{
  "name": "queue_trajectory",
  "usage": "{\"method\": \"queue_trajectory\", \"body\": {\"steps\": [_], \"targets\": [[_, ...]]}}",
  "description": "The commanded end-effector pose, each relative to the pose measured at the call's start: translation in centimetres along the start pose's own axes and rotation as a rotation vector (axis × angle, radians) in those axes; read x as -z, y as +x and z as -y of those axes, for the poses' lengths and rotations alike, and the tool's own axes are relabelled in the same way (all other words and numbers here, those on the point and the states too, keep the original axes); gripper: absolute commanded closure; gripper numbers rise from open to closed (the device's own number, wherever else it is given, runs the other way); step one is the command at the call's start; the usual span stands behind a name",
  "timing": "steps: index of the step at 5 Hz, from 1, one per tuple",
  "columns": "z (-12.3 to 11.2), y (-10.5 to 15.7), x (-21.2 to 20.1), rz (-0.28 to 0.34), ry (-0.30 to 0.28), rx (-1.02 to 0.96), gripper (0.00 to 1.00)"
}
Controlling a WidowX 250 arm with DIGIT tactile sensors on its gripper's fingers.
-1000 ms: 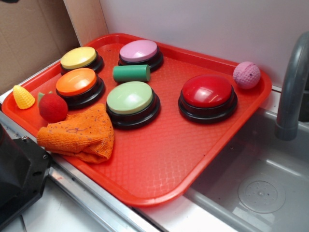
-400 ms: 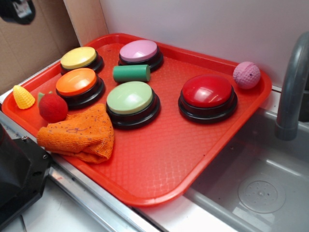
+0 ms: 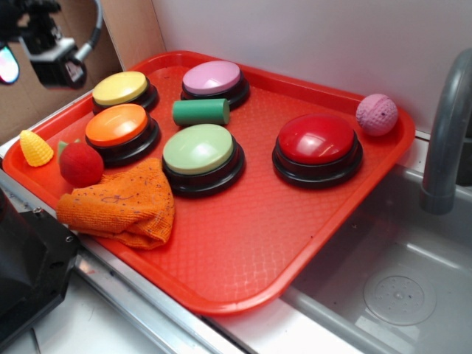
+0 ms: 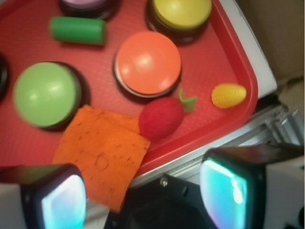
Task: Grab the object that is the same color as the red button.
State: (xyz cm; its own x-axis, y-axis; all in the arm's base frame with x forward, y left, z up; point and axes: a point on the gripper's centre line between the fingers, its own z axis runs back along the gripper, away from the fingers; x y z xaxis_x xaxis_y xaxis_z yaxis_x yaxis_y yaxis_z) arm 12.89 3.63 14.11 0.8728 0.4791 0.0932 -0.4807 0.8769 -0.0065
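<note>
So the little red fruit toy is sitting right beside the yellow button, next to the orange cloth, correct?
Not quite. The red fruit toy sits beside the orange button, not the yellow button, which is farther back on the tray. It does lie next to the orange cloth. The wrist view shows this.

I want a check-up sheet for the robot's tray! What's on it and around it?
Surface: red tray, textured.
Job's things: red toy fruit by the orange cloth; red button far across the tray.
Clutter: yellow cone toy, green cylinder, pink ball; orange button, yellow, green and purple buttons.
Gripper: open, fingers empty, above the tray's edge.
Cables: one looped by the arm.
Surroundings: sink, faucet, white wall.
</note>
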Motion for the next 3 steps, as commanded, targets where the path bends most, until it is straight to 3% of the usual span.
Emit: {"method": "queue_trajectory", "body": {"steps": [1, 2, 3], "targets": [[-2.6, 1.1, 3.9, 0.065, 0.014, -0.297, 0.00], [-2.6, 1.3, 6.3, 0.052, 0.065, -0.345, 0.00], [-2.4, 1.6, 8.1, 0.055, 0.071, -0.347, 0.00]]}}
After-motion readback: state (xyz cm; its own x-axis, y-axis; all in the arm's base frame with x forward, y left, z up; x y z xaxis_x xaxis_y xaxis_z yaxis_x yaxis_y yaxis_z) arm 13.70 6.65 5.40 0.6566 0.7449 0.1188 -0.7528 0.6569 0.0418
